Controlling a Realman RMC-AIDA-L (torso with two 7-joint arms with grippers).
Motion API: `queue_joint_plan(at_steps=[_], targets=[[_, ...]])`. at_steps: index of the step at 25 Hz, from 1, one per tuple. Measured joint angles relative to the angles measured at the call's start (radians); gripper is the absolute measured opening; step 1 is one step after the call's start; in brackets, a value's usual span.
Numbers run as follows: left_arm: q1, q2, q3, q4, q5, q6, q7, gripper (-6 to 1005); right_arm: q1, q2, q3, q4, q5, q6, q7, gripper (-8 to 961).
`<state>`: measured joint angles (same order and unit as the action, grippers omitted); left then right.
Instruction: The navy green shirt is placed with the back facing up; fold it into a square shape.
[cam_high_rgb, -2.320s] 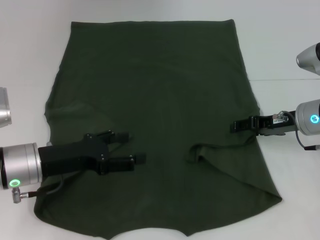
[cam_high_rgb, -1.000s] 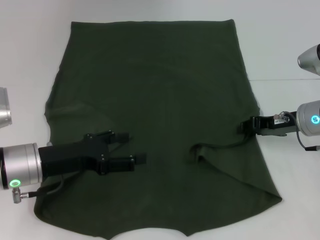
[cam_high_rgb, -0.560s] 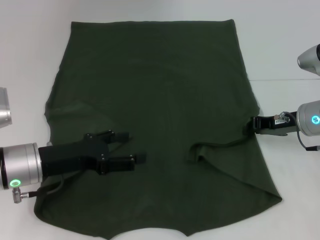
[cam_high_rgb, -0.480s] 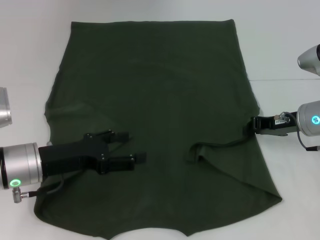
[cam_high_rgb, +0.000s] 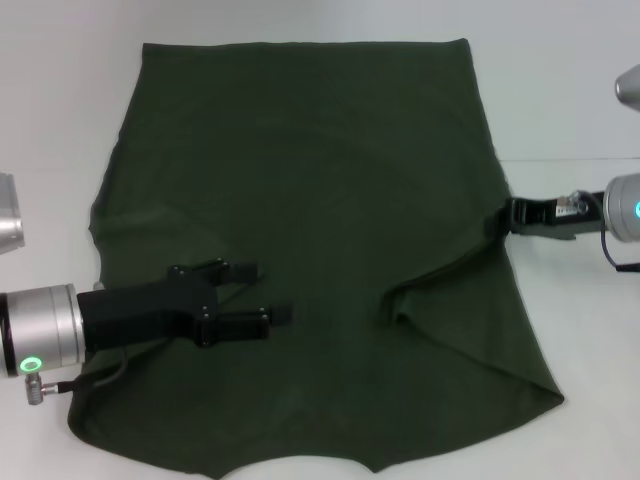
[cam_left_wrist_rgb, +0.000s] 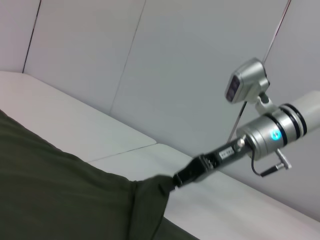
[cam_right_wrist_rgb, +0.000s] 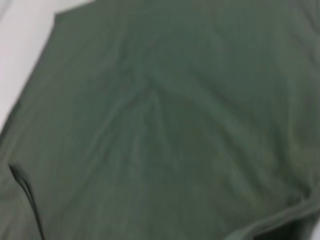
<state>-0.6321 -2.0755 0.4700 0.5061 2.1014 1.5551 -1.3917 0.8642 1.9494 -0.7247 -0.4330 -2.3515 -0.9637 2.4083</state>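
Left: we record the left gripper (cam_high_rgb: 268, 292), a black two-fingered unit on a silver arm, lying low over the near left part of the garment. Its jaws stand apart, one finger (cam_high_rgb: 240, 271) farther from us and one nearer, and they have hold of nothing.

Centre: we record the navy green shirt (cam_high_rgb: 310, 180), a large dark olive-green short-sleeved cotton T-shirt, spread flat on the white counter (cam_high_rgb: 560, 90) with its plain side up. The straight edge lies at the far side; the near edge curves inward at the middle. A crease runs from a small raised fold right of centre, rising toward the right border. In the right wrist view the cloth (cam_right_wrist_rgb: 165, 115) fills nearly all of the picture, with gentle wrinkles.

Right: we record the right gripper (cam_high_rgb: 508, 215), slim and black on a silver arm with a lit blue ring, at the shirt's right border. Its jaws are closed on that edge; in the left wrist view the cloth (cam_left_wrist_rgb: 60, 195) bunches to a point at the gripper tip (cam_left_wrist_rgb: 176, 179).
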Motion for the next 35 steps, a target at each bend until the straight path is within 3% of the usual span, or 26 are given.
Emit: queue_joint_plan(at_steps=[7, 15, 20, 30, 35], targets=[[0.003, 0.0, -0.005, 0.001, 0.0, 0.006, -0.001, 942, 0.042, -0.006, -0.001, -0.017, 0.012, 0.015, 0.001, 36], [0.003, 0.0, -0.005, 0.002, -0.003, 0.007, -0.003, 942, 0.079, 0.019, -0.008, -0.006, 0.011, 0.125, -0.018, 82], [0.002, 0.001, -0.005, 0.004, -0.003, 0.007, -0.003, 942, 0.103, 0.035, -0.011, -0.002, 0.009, 0.147, -0.04, 307], [0.0, 0.002, -0.007, 0.005, -0.003, 0.006, -0.003, 942, 0.114, 0.046, -0.006, -0.012, 0.024, 0.149, -0.086, 507], [0.001, 0.002, -0.007, 0.002, -0.01, 0.016, -0.019, 942, 0.06, 0.036, -0.002, -0.031, 0.184, 0.103, -0.244, 584]])
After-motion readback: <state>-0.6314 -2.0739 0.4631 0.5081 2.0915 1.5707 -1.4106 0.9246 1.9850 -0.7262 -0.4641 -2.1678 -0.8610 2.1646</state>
